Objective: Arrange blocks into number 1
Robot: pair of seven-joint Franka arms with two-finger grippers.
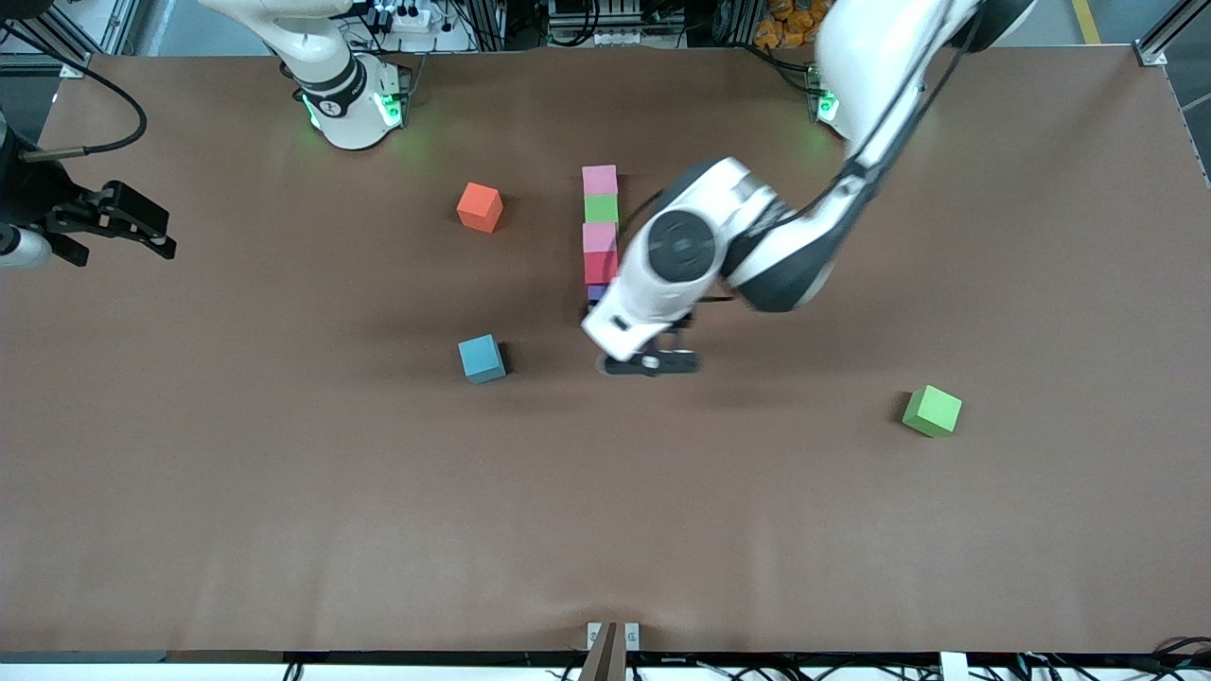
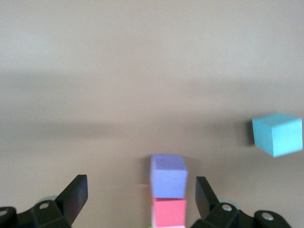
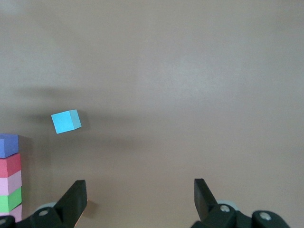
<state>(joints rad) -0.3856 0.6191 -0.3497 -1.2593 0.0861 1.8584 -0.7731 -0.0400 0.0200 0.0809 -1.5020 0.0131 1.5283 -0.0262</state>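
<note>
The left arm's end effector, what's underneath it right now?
Under the open left end effector sits the purple block, touching the red block. The front view shows only a purple sliver; the arm covers the rest.

Brown table [image 1: 284, 530] carries an orange cube [image 1: 480, 207] toward the right arm's end, a light-blue cube [image 1: 482, 358] nearer the front camera, and a lone green cube [image 1: 932, 410] toward the left arm's end.

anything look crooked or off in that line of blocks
Nothing stands out: pink, green, pink, red and purple blocks sit in one straight touching line. Left gripper is open well above the purple block.
</note>
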